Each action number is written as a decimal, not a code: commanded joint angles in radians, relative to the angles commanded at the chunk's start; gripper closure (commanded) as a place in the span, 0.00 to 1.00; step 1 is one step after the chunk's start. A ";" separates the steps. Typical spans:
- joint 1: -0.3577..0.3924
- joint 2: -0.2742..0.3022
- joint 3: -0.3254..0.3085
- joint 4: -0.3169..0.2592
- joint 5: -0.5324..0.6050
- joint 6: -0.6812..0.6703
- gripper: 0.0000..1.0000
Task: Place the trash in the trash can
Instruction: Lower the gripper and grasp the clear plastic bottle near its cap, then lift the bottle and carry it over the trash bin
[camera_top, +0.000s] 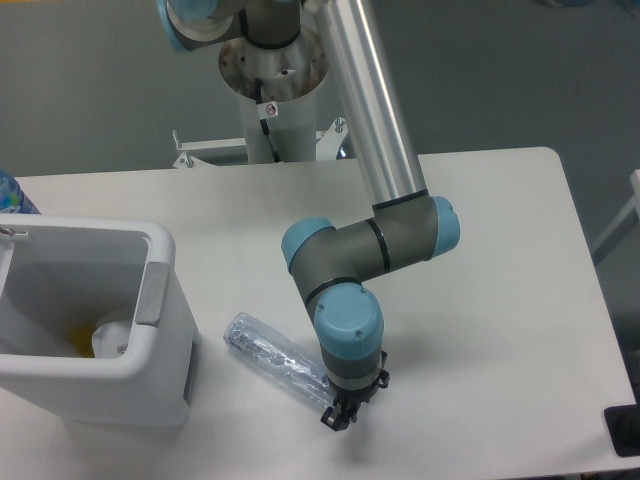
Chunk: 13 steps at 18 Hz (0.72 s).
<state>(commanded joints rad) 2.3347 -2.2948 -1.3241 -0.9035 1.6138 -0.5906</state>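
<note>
The crushed clear plastic bottle (268, 352) lies slanted on the white table, its left end close to the trash can. Its right end runs under my gripper (336, 413), which points straight down near the table's front edge. The dark fingers look closed on that end, though the wrist hides most of the contact. The trash can (158, 290), a white bin with a thick rim and a grey tab, stands at the left. Inside it I see a crumpled white paper wrapper (112, 336) next to something yellow.
A blue object (8, 192) pokes in at the left edge behind the bin. The arm's base column (270, 95) stands beyond the table's back edge. A black item (622, 430) sits at the table's front right corner.
</note>
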 joint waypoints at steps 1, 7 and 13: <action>0.000 0.000 0.018 0.002 -0.005 0.000 0.79; 0.000 0.000 0.104 0.008 -0.009 0.014 0.79; 0.002 0.027 0.171 0.012 -0.078 0.020 0.79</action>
<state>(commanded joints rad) 2.3363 -2.2673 -1.1536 -0.8912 1.5357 -0.5707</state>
